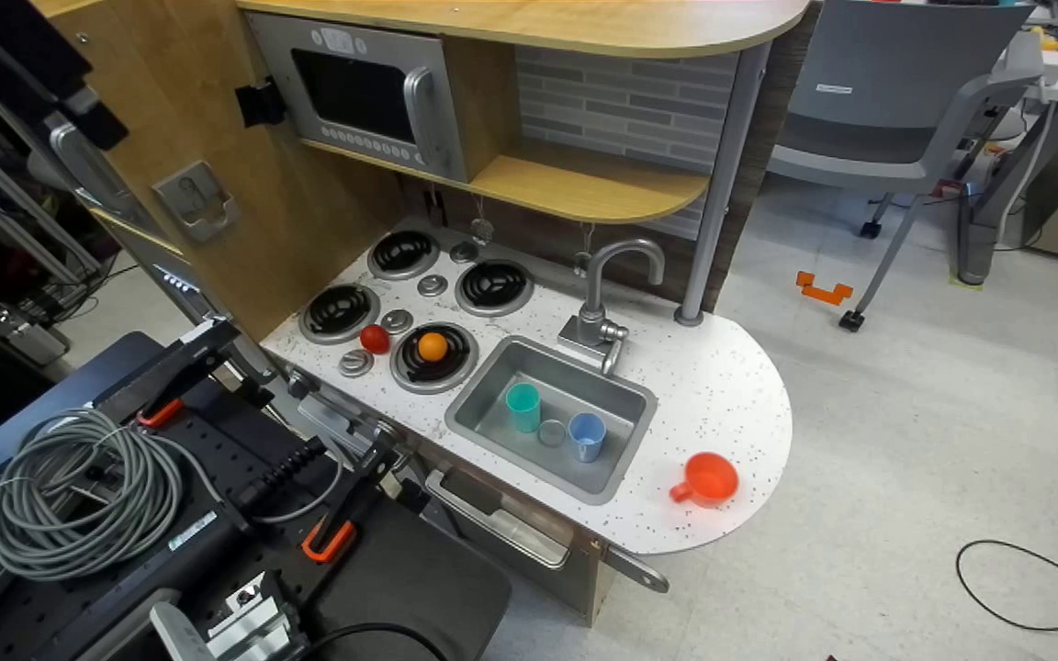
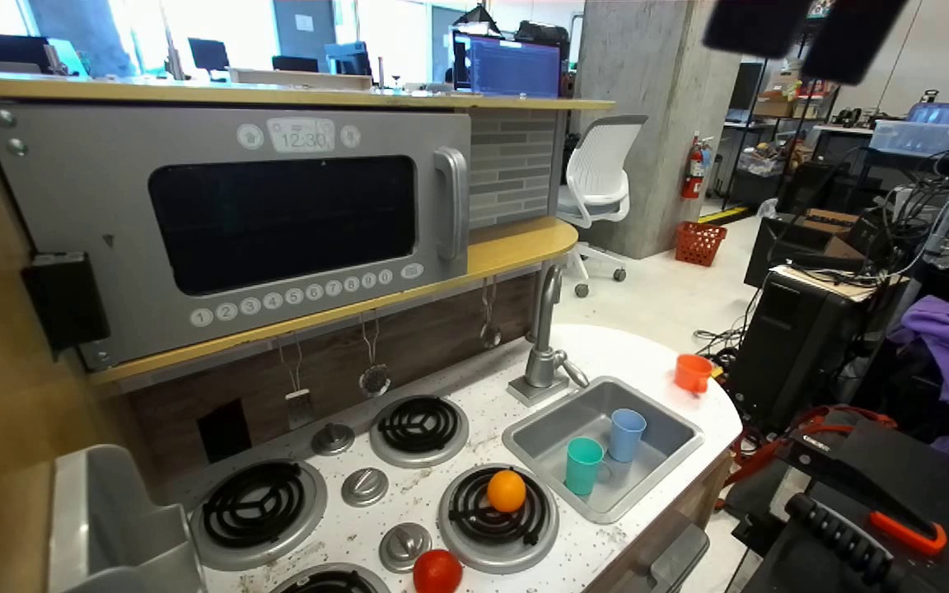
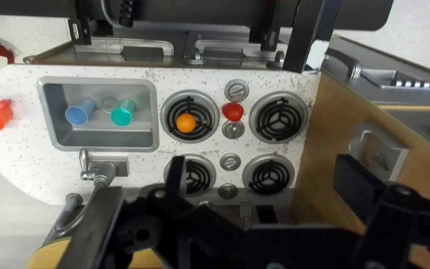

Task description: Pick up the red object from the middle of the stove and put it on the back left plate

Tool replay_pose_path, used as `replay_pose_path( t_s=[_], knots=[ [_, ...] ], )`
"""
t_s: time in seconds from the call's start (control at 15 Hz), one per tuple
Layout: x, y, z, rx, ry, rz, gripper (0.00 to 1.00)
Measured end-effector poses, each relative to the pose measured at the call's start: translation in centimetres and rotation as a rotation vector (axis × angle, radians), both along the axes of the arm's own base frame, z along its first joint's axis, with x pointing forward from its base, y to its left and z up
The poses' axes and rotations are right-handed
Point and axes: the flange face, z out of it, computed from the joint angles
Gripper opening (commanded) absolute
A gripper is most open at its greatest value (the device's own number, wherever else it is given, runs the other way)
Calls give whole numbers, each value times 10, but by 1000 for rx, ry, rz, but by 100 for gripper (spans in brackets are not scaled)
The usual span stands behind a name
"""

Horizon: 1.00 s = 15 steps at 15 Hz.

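Note:
The red object [image 1: 375, 339] is small and roundish. It lies on the white stove [image 1: 478, 329] between the two front burners, beside the knobs; it also shows in an exterior view [image 2: 437, 571] and the wrist view [image 3: 233, 111]. The back left plate [image 1: 403, 254] is a black burner disc with a pale rim, by the wooden wall and backsplash; it also shows in the wrist view [image 3: 269, 175] and an exterior view [image 2: 259, 515]. My gripper [image 3: 263, 173] is open and empty, high above the stove. Its two dark fingers show blurred at the top of an exterior view [image 2: 804, 58].
An orange ball [image 1: 433, 347] sits on the front right burner. The sink [image 1: 639, 441] holds a green cup [image 1: 523, 407] and a blue cup [image 1: 587, 435]. A faucet [image 1: 593, 312] stands behind it. A red-orange cup [image 1: 708, 479] is at the counter's end. A microwave [image 1: 364, 92] and shelf overhang the back.

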Motion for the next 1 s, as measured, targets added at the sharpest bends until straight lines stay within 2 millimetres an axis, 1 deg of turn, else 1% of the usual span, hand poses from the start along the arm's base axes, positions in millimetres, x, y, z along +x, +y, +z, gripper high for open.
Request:
replay_pose_path(
  t_s=[0.2,0.4,0.73,0.87,1.0],
  knots=[
    [26,1,-4,8,-33,-31,100],
    [53,0,-25,-8,-38,-51,100],
    [101,-8,-86,-93,35,-59,100],
    [118,-6,-113,-127,73,-49,100],
    [131,-1,-141,-154,112,-32,100]
  ],
)
